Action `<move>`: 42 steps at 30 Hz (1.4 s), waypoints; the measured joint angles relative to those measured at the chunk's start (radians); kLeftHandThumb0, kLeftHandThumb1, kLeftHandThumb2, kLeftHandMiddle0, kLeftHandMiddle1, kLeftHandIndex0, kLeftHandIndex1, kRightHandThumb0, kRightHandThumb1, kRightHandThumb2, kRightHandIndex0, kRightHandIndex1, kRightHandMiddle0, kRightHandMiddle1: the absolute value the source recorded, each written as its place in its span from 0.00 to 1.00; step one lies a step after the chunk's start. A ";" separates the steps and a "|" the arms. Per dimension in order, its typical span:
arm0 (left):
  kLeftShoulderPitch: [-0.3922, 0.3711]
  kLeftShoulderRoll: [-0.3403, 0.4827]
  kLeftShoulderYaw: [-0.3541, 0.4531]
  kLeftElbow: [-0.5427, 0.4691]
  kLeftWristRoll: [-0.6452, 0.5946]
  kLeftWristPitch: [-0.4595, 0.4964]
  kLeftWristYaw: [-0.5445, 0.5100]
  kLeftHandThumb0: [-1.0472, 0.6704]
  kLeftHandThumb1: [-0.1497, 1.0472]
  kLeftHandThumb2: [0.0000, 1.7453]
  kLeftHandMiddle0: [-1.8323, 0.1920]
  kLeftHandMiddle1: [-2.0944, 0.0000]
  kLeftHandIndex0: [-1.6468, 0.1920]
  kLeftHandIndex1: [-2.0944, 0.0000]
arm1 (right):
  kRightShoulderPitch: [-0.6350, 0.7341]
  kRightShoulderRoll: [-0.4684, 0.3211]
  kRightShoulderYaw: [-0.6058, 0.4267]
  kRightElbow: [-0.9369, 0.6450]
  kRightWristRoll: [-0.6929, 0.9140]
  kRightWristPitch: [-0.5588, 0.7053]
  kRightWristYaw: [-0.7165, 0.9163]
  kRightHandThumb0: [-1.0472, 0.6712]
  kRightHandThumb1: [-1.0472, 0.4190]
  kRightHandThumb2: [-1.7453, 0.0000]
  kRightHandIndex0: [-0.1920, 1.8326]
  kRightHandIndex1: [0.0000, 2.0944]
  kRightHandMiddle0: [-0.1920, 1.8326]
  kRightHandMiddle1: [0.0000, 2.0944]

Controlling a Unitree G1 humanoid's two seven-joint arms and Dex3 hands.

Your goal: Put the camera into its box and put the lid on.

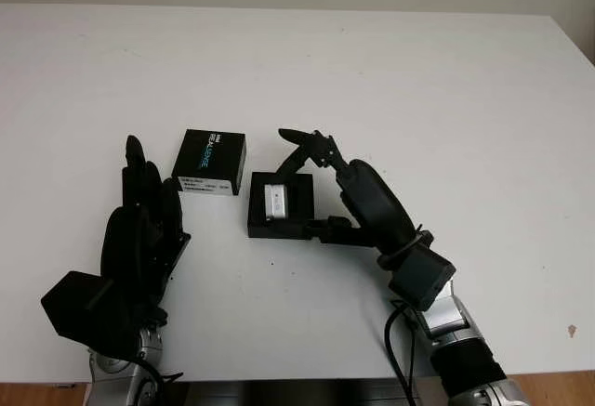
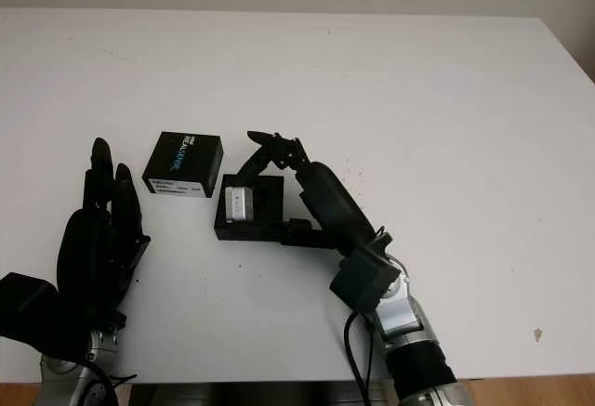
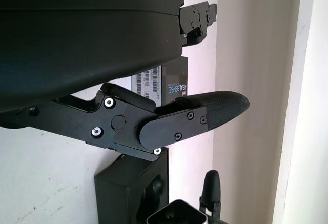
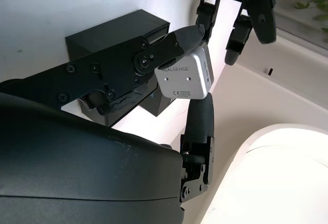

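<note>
Right hand [image 1: 311,183] is clamped on the silver camera [image 1: 276,201], holding it right over the open black box [image 1: 279,206] mid-tabletop [image 1: 418,90]. The lid [image 1: 213,162] lies just left of the box. Left hand [image 1: 139,229] open, near left.

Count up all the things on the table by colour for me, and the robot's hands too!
Black things: 2, the open black box base and the black printed box lid.
Silver things: 1, the small silver camera, held over the base in the right hand.
Black robot hands: 2, the right one and the open left hand beside the lid.
Total: 5.
</note>
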 measured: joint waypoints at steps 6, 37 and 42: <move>0.000 0.000 0.000 0.001 0.001 0.000 -0.005 0.22 1.00 0.37 1.00 1.00 1.00 1.00 | -0.004 0.054 -0.018 -0.024 0.197 0.282 0.083 0.36 0.00 0.96 0.00 0.36 0.19 0.84; -0.006 -0.012 -0.013 0.019 0.016 -0.007 0.017 0.22 1.00 0.37 1.00 0.98 1.00 0.98 | -0.115 0.170 -0.048 -0.002 0.311 0.661 0.168 0.33 0.00 0.90 0.00 0.28 0.16 0.94; -0.006 -0.012 -0.015 0.019 0.018 -0.007 0.022 0.22 1.00 0.37 1.00 0.98 1.00 0.98 | -0.113 0.162 -0.033 0.019 0.255 0.606 0.170 0.34 0.00 0.91 0.00 0.31 0.16 0.95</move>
